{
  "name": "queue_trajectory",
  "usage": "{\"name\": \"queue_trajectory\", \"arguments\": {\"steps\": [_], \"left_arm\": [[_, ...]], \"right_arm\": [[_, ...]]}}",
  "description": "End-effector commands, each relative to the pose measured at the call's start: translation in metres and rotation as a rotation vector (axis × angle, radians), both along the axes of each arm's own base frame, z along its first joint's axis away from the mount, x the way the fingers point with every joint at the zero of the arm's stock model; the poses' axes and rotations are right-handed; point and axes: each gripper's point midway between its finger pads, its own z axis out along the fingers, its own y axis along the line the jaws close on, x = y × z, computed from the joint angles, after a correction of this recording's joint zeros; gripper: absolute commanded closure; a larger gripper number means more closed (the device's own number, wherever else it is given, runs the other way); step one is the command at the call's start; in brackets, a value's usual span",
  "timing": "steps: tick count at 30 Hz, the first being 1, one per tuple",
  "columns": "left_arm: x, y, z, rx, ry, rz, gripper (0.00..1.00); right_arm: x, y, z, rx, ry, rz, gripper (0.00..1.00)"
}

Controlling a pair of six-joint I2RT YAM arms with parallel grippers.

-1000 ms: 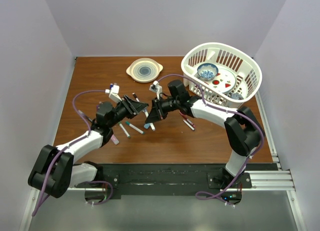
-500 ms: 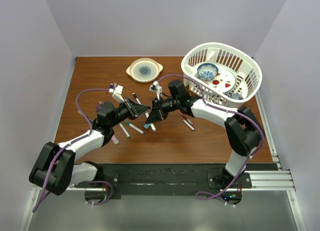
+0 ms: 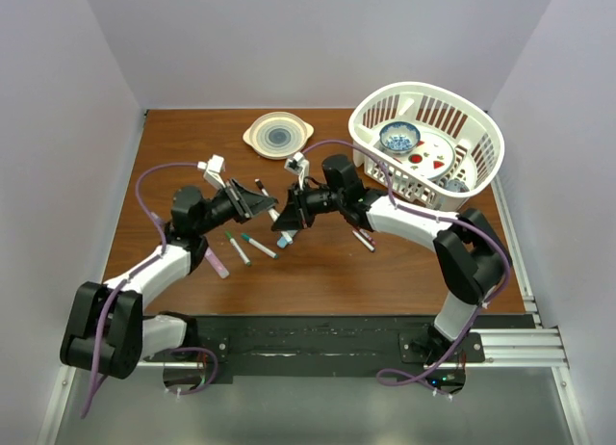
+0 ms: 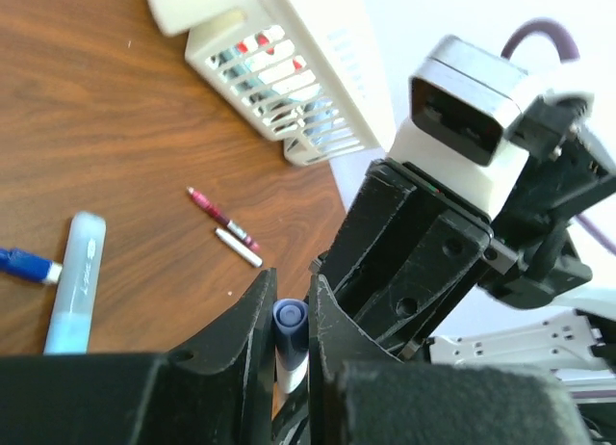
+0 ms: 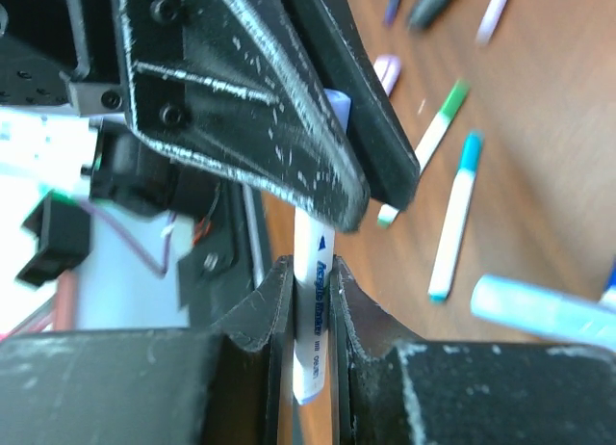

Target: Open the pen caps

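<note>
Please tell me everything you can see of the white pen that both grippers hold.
The slim white plastic pen has blue print along its barrel and a blue-purple cap, still on, at one end. It is held off the brown wooden table. The right gripper is shut on its barrel; the left gripper is shut on the cap.

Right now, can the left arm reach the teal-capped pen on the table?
Probably not: the left gripper is shut on the blue cap of the pen the right gripper holds. The teal-capped pen itself lies uncovered.
</note>
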Motion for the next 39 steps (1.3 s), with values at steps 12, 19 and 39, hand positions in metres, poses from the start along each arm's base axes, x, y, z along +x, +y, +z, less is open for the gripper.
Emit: {"name": "queue_trajectory", "arguments": {"steps": [12,19,39], "left_arm": [[0.089,0.131,0.041,0.044,-0.096,0.495,1.0],[0.099,0.155,-0.06,0.233,0.209,0.576,1.0],[0.179,0.203,-0.154,0.458,0.521,0.7,0.7]], "right_arm": [[-0.044,-0.022,-0.015,-0.094,0.053,0.136,1.0],[-0.028,-0.039,-0.006,-0.161,-0.147,0.136,1.0],[0.022,-0.088,0.028,-0.1,-0.212,-0.022,1.0]]}}
